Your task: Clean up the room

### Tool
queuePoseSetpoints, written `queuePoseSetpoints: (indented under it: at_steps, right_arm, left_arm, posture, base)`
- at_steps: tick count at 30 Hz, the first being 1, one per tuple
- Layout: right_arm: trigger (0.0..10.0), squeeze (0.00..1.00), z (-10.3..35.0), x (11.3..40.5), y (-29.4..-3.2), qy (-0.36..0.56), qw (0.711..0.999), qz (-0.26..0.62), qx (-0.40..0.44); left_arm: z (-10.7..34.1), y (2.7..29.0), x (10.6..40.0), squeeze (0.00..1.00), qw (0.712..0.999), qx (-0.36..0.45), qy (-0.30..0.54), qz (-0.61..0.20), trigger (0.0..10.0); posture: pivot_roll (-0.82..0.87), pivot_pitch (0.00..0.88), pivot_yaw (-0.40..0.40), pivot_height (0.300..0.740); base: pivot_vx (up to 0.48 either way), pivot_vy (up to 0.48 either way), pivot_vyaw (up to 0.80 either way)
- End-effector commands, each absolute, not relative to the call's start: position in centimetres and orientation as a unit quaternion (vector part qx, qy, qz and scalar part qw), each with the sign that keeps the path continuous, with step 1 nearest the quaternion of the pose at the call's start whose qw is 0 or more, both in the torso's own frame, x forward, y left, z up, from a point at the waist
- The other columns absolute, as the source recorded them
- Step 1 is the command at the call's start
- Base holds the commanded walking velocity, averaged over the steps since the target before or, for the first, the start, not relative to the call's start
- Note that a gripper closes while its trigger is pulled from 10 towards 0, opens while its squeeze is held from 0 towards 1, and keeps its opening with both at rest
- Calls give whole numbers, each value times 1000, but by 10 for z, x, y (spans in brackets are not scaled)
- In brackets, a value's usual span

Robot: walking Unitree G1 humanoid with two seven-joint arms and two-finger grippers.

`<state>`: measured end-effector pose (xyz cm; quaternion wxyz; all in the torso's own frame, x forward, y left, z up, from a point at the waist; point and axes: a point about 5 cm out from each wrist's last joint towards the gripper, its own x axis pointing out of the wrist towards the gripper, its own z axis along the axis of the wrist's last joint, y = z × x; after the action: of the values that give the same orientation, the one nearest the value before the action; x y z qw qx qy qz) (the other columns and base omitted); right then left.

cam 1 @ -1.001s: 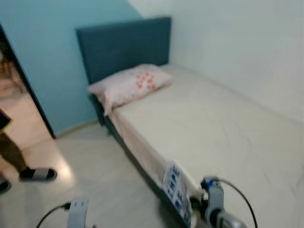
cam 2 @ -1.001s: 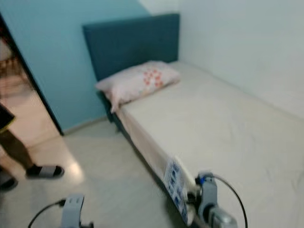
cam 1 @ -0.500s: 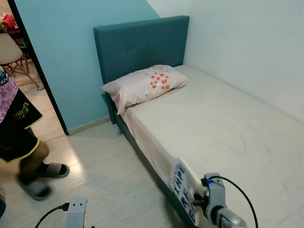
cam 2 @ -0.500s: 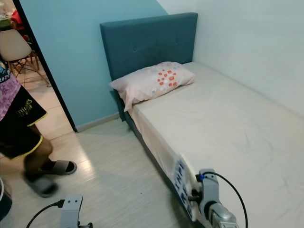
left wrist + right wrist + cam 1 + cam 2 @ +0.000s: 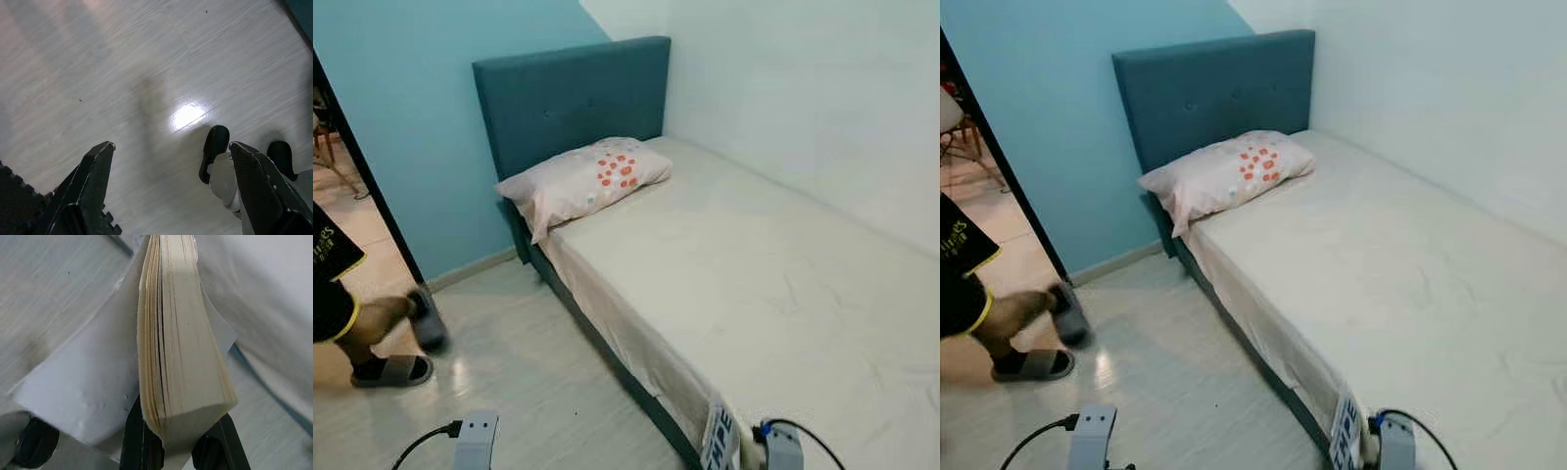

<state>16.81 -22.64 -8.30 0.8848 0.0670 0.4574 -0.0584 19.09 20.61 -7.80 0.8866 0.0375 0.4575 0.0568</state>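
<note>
Since half a second ago the head camera has swung, so the whole scene sits differently. The person [image 5: 342,304] by the doorway has stepped on: one foot is now lifted clear of the floor, the other grey slipper [image 5: 393,370] is flat. The book [image 5: 181,347] now shows lower in the eye views, at the bottom edge beside the bed's near side [image 5: 1347,443].

The right gripper [image 5: 178,450] has its black fingers pinched on that book, a thick paperback with cream page edges fanned slightly and a pale cover splayed to one side. The cover carries blue printing, too small to read. The left gripper [image 5: 171,191] hangs over pale wood-grain floor [image 5: 146,63], fingers spread wide and holding nothing; a bright glare spot lies on the boards.

Further off stands the bed [image 5: 754,284], its cream sheet lightly creased. A white pillow [image 5: 582,179] with orange-red dots lies at the head, against a teal button-tufted fabric headboard [image 5: 568,98]. The person's dark shorts have yellow piping and lettering I cannot read.
</note>
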Motion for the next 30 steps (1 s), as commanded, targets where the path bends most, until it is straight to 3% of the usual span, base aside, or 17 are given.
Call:
queuePoseSetpoints:
  at_steps: [1, 10, 18, 25, 28, 29, 30]
  right_arm:
    - [10000, 0, -84, 166, -226, 457, 884, -64, 73]
    - [10000, 0, -90, 152, -225, 473, 875, -67, 75]
    - [10000, 0, -93, 140, -234, 491, 862, -104, 78]
    - [10000, 0, -95, 136, -235, 497, 858, -102, 74]
    - [10000, 0, -95, 134, -237, 501, 857, -98, 67]
    - [10000, 0, -94, 134, -238, 504, 857, -93, 58]
    - [10000, 0, -94, 134, -238, 504, 857, -93, 58]
  left_arm:
    - [-81, 205, 185, 0, 881, 39, 469, 50, 10000]
    - [-82, 203, 185, 0, 880, 34, 471, 45, 10000]
    - [-82, 192, 187, 0, 881, -95, 459, 64, 10000]
    - [-77, 196, 195, 0, 886, -123, 438, 87, 10000]
    - [-71, 193, 207, 0, 896, -132, 417, 80, 10000]
    - [-62, 176, 224, 0, 913, -63, 404, -18, 10000]
    - [-62, 176, 224, 0, 913, -63, 404, -18, 10000]
  posture:
    - [-21, 0, -25, 740]
    - [-27, 0, -21, 740]
    - [-28, 0, -26, 740]
    - [-33, 0, -32, 740]
    - [-36, 0, -48, 740]
    - [-32, 0, -45, 740]
    - [-32, 0, -45, 740]
  base:
    - [0, 0, 788]
    - [0, 0, 779]
    - [0, 0, 0]
    - [0, 0, 0]
    - [0, 0, 0]
    - [0, 0, 0]
    - [0, 0, 0]
